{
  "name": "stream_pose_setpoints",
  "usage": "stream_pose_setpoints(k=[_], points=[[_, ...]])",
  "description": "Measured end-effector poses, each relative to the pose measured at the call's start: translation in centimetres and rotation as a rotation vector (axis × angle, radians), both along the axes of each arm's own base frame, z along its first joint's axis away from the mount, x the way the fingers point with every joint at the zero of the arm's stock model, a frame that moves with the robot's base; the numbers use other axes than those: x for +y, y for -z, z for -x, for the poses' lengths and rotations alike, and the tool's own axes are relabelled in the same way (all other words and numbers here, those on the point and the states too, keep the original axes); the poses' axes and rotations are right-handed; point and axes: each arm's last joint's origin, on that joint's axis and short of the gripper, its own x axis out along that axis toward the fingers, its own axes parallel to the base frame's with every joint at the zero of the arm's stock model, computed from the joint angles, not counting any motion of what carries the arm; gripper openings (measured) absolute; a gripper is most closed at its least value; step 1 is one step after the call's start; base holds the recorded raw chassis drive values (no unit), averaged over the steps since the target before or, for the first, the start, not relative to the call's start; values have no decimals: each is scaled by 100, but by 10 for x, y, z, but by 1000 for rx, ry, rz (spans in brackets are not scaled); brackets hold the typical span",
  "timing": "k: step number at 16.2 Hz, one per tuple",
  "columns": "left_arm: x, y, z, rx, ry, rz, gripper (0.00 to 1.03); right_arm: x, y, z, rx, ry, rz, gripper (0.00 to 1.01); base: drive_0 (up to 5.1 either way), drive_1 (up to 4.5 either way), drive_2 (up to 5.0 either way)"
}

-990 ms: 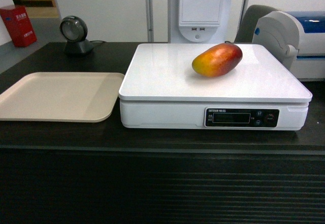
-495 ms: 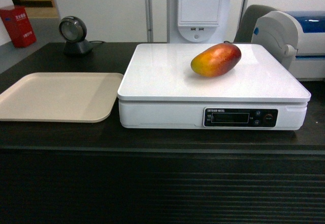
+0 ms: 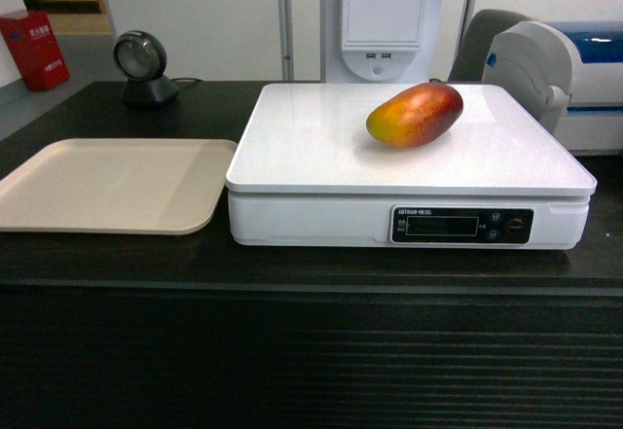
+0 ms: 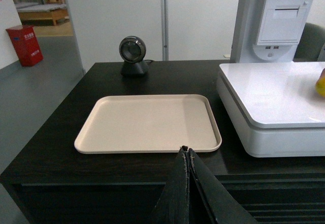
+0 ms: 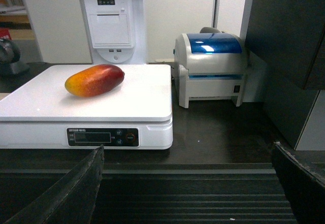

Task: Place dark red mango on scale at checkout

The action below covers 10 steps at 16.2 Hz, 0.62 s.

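The dark red mango (image 3: pixel 415 114) lies on its side on the white scale (image 3: pixel 321 147), right of centre on the flat top, its yellow-orange end to the left. It also shows in the right wrist view, mango (image 5: pixel 94 80) on the scale (image 5: pixel 127 102), and as a sliver in the left wrist view, mango (image 4: pixel 321 82). The scale stands on the black checkout (image 3: pixel 292 351). My left gripper (image 4: pixel 186 151) is shut and empty in front of the counter's edge. My right gripper (image 5: pixel 187 150) is open wide, back from the counter, holding nothing. Neither gripper shows in the head view.
A flat beige tray (image 3: pixel 107 184) lies left of the scale. A round black scanner (image 3: pixel 142 67) stands at the back left. A grey and blue printer (image 5: pixel 210 66) sits right of the scale, and a white receipt terminal (image 3: pixel 384 16) stands behind it.
None apart from a slight shift of the head view; the mango rests on the scale in all frames.
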Motion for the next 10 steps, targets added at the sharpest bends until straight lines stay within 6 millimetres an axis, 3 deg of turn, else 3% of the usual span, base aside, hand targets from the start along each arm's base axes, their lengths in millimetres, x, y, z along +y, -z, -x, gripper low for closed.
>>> stream_pose_setpoints(k=[10], points=[[0, 9, 14, -14, 0, 0, 2, 0, 0, 0, 0, 0, 0, 98, 0, 0, 0]])
